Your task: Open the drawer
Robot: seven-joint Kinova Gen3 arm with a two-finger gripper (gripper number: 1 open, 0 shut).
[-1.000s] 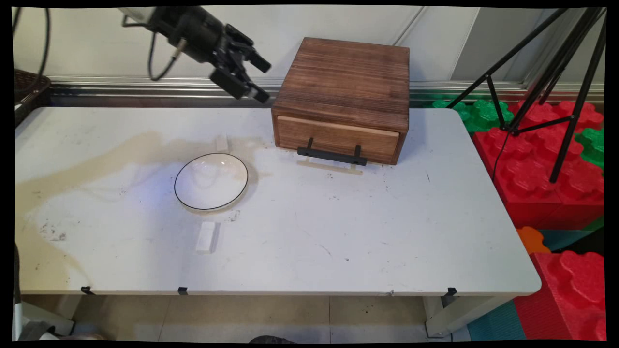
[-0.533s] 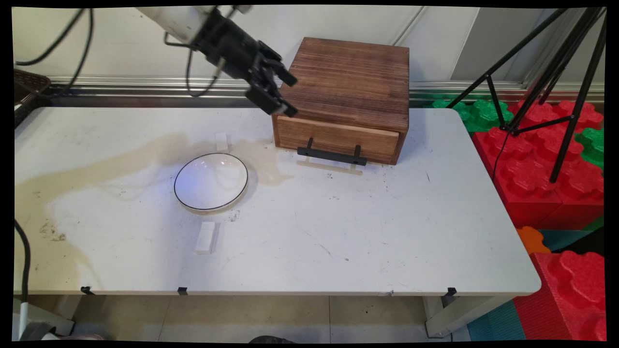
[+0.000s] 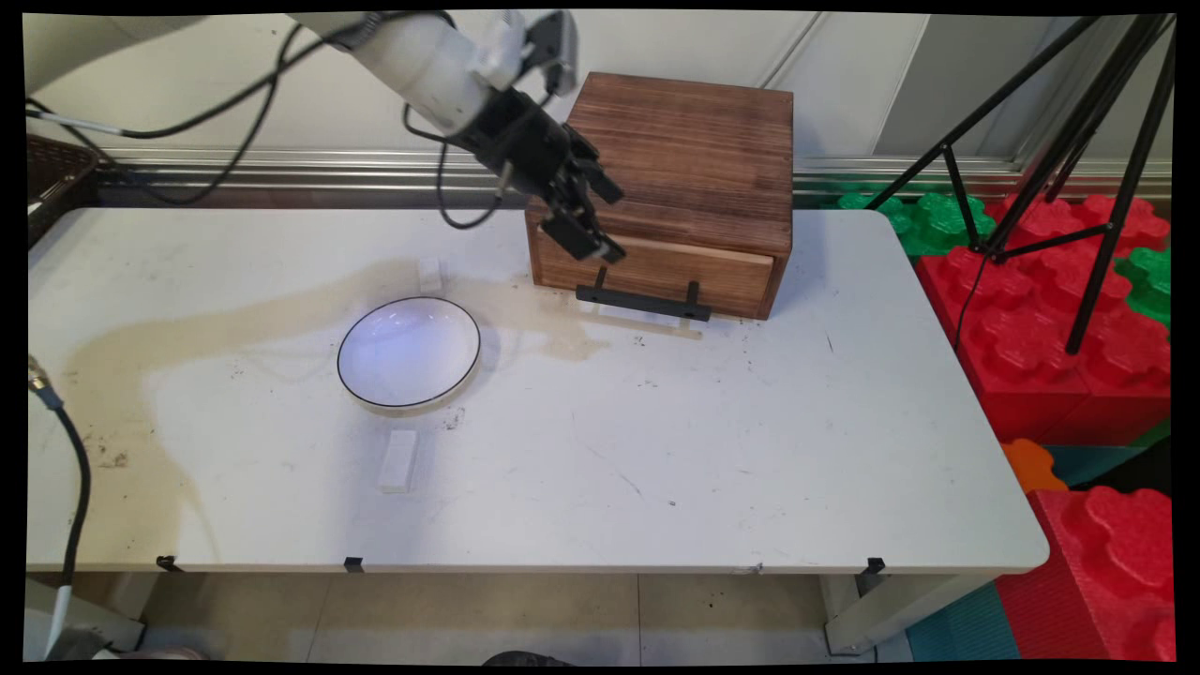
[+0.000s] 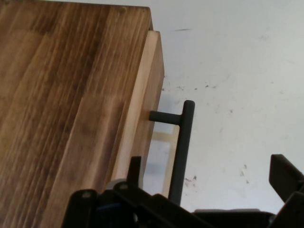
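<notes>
My black gripper (image 3: 607, 225) hangs open in front of the upper left corner of a brown wooden box (image 3: 670, 159), just above the left end of its drawer front (image 3: 656, 267). The drawer's black bar handle (image 3: 643, 302) lies a little below and to the right of the fingers. In the hand view the gripper (image 4: 209, 175) looks down along the box top (image 4: 61, 109), and the handle (image 4: 183, 147) stands between the spread fingers, apart from both. Nothing is held.
A white bowl with a dark rim (image 3: 409, 352) sits left of the box. One small white block (image 3: 397, 460) lies in front of it and another (image 3: 429, 275) behind it. A black tripod (image 3: 1059, 141) and red foam blocks (image 3: 1050, 328) stand off the table's right side.
The gripper has travelled right and down, from over the table's back edge left of the box to the box's front left corner. Its fingers stay open; nothing on the table moved.
</notes>
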